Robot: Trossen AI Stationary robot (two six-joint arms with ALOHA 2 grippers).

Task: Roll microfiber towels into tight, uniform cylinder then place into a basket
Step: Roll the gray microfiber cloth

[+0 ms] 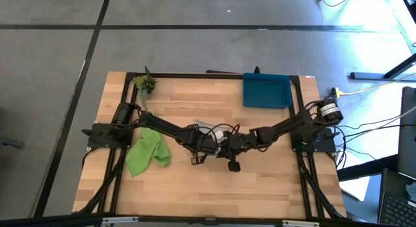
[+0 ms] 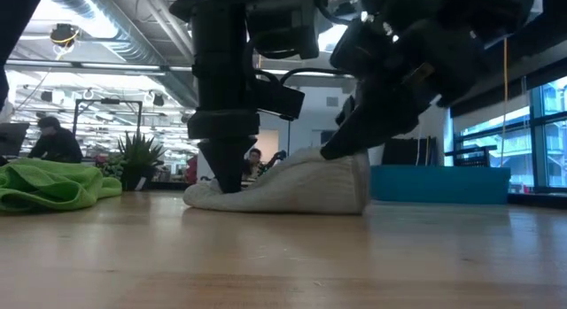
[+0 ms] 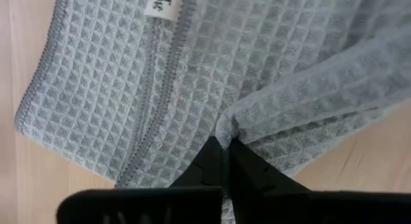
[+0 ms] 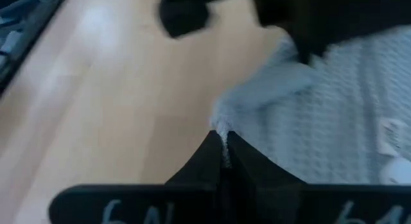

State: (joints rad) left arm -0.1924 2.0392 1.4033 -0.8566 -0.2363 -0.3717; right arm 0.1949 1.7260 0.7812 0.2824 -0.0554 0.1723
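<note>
The light grey towel [image 1: 218,132] lies bunched on the wooden table at its middle, its white tag [image 3: 160,4] showing. My left gripper [image 3: 226,144] points down at the towel's left part and is shut on it. My right gripper [image 4: 221,139] slants in from the right and is shut on the towel's right part. The lime green towel [image 1: 147,153] lies crumpled on the table to the left, under my left arm. The dark-blue basket [image 1: 266,90] stands at the far edge, right of centre. My left gripper pinches a raised fold of the grey towel [image 3: 226,126] between its two fingertips, from above, pointing down. The cloth around it lies on the table [image 2: 208,196]; how many layers it has, I cannot tell. My right gripper pinches a bunched edge of the grey towel [image 4: 223,123] between its two fingertips, slanting down from the table's right. That side of the towel [image 2: 350,167] stands higher than the left side, while its underside rests on the table.
A small potted plant [image 1: 145,84] stands at the far left corner. The black frame rails [image 1: 195,75] run along the table's edges. Bare wood lies toward the near edge [image 1: 214,194]. People show in the room behind [image 2: 53,141].
</note>
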